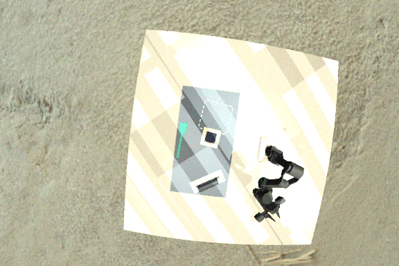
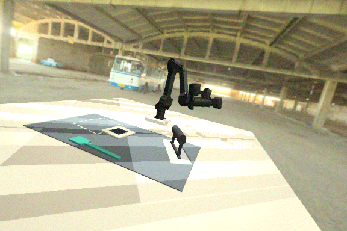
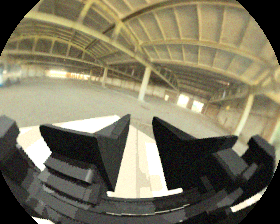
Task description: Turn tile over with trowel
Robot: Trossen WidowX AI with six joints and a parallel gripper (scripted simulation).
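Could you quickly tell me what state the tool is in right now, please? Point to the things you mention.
Tool [image 1: 277, 219] [image 3: 141, 119]: partly open, holding nothing; the trowel [image 1: 180, 141] [image 2: 96, 147] lies on the mat [image 1: 204, 164] [image 2: 156, 171].

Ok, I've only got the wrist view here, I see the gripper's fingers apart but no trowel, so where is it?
Observer: The trowel lies flat on the mat, across the tile from the arm.

Operator: And which face of the tile is up?

Observer: The one with the dark square.

Operator: Is it inside the dashed outline?

Observer: No, most of the tile lies outside it.
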